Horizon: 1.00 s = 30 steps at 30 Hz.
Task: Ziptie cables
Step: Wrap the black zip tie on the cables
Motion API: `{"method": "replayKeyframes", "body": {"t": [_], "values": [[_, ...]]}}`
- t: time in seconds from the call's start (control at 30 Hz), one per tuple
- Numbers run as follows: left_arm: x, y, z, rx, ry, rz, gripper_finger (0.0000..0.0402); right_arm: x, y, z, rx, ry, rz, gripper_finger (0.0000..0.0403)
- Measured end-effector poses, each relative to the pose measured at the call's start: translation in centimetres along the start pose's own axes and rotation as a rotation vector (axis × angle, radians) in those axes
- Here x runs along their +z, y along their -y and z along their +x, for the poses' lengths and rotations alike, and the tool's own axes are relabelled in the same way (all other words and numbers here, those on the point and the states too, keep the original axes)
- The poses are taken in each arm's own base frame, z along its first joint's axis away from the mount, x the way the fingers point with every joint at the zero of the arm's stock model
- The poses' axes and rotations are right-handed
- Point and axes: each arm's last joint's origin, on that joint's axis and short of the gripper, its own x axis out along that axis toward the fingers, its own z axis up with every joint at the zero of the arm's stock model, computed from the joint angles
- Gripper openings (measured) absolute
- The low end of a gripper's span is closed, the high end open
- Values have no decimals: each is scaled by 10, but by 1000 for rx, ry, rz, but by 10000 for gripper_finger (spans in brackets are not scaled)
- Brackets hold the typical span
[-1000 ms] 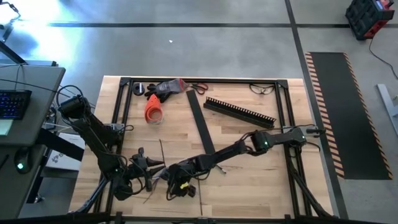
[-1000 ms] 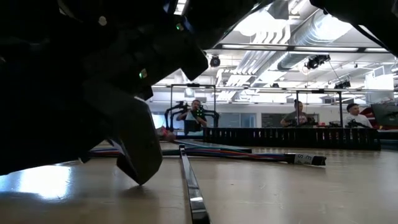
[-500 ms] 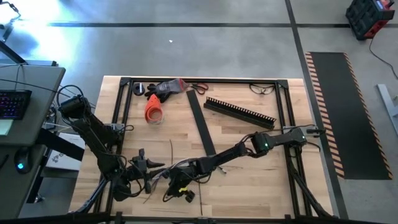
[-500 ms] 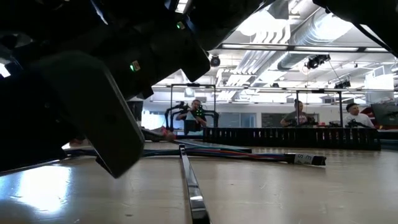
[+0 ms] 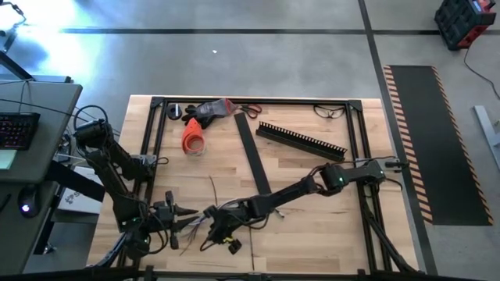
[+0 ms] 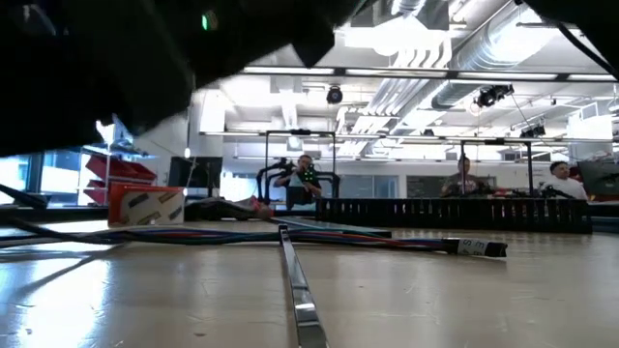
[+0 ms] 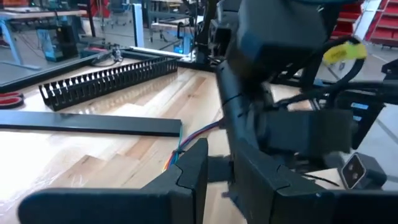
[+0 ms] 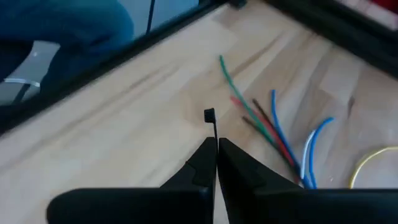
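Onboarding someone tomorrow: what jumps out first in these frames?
Both arms huddle at the table's near edge over the cables. The right gripper is shut on a thin black zip tie, beside the left gripper. Farther back lies a toothed black channel.

Low view, a dark blurred arm [image 6: 145, 48] blankets ten to twelve o'clock. The cables [image 6: 319, 236] run off frame at nine. In the left wrist view the right arm [image 7: 280, 74] blurs, masking the wires behind it.
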Motion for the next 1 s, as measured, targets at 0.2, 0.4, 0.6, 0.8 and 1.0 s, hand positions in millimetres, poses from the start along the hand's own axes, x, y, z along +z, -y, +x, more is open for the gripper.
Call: {"method": "replayKeyframes", "body": {"t": [0.2,0.4,0.6,0.8,1.0], "values": [[0,1,0,-8,-7,-28,58,9,-7,-4,-14,-4,90,0],[0,1,0,-21,-23,-48,58,3,-18,-21,-102,6,189,0],[-7,4,4,-11,-23,-45,58,-25,-38,-62,-224,156,345,0],[-25,10,21,33,-19,-36,58,-54,-35,-92,-363,382,518,0],[-45,15,43,67,-32,48,62,-62,-26,-99,-402,463,590,0]]}}
